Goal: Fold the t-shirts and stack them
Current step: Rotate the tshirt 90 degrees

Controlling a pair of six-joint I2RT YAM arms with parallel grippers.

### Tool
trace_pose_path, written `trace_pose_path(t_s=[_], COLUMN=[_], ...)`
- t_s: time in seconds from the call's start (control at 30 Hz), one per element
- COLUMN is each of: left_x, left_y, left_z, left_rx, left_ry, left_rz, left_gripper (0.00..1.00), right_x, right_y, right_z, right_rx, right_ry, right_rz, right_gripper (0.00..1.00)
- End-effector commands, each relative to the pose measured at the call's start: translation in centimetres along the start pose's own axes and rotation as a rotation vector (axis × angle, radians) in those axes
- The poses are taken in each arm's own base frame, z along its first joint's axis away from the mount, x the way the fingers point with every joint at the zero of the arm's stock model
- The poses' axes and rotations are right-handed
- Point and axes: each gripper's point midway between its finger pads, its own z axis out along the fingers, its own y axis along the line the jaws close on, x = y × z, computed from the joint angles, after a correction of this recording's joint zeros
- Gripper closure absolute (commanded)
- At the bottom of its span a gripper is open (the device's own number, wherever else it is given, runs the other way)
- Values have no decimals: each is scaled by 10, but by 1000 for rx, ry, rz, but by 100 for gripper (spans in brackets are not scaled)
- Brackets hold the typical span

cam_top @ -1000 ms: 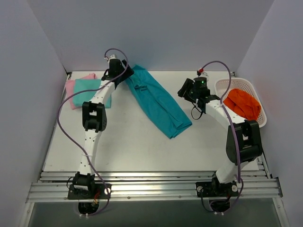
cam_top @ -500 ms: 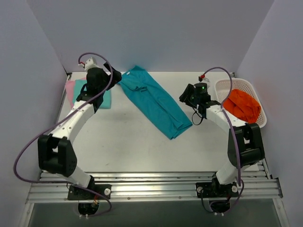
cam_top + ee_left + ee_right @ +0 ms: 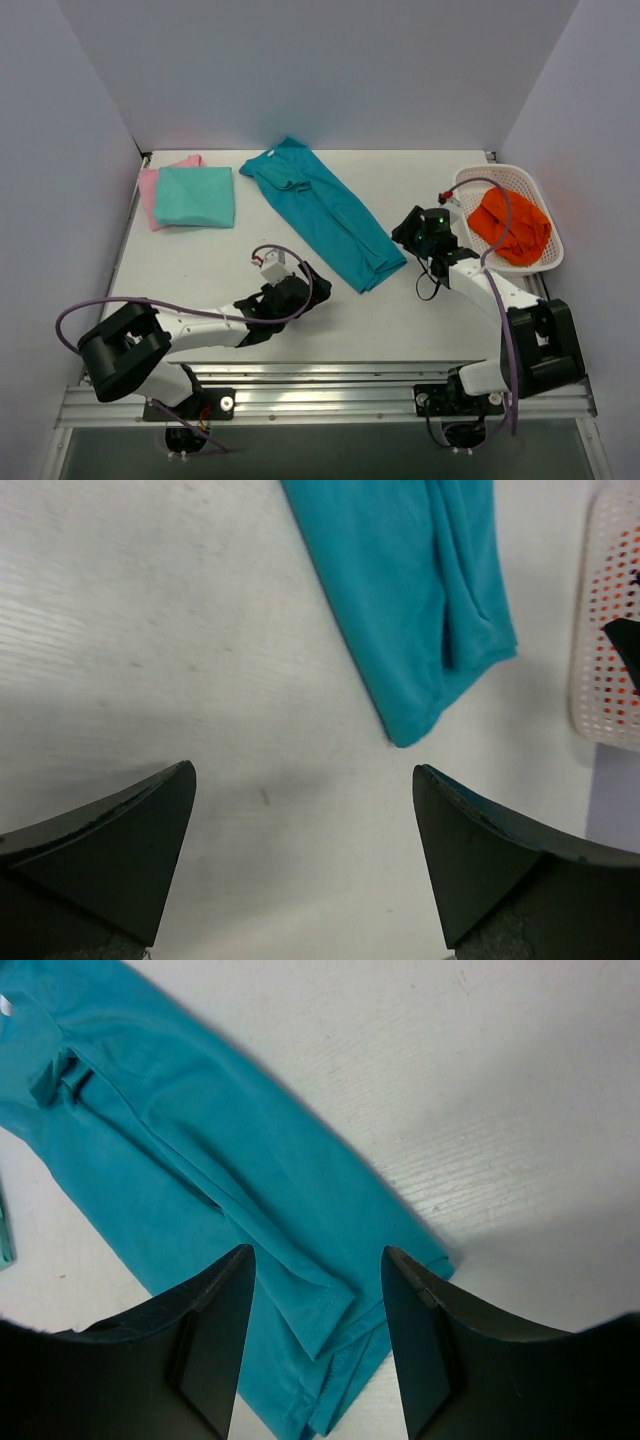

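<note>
**Teal shirt lies diagonal, both grippers open**

From above, the teal shirt (image 3: 325, 215) lies folded narrow on the table (image 3: 200, 265). Its long axis runs from far-left to near-right, with the hem at the near-right end. The aqua shirt (image 3: 196, 196) lies folded on the pink shirt (image 3: 148, 190) at far left.

In the left wrist view, the left gripper (image 3: 302, 775) stands wide apart over bare table, with the hem corner ahead.

In the right wrist view, the right gripper (image 3: 317, 1252) is apart above the hem and clamps nothing.

The deep teal t-shirt (image 3: 230, 1190) lies as a folded band from the upper left to the lower centre of the frame, on the white table (image 3: 500, 1080). Its lower end shows between the right gripper (image 3: 318, 1256)'s parted, empty jaws.
</note>
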Motion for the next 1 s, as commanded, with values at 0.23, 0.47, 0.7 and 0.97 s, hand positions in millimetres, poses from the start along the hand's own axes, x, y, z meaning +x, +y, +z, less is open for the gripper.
trace_pose_path(t_s=[0.23,0.47,0.7,0.97], left_x=[25,42,43,60], left_y=[-75,-91,-87,-83], left_z=[29,55,87,113], left_rx=[169,206,156,176], left_ry=[-99,-73,-69,4], left_rz=[-229,-293,-289,-301], left_gripper=[0,0,9,51], right_x=[-28,-29,-26,-27], right_y=[-4,-13,-18,-19], right_z=[-41,-48,-46,-43], right_rx=[-1,28,37,44], right_ry=[-142,-160,-157,-163], right_rz=[32,25,21,18], right_gripper=[51,51,51,51])
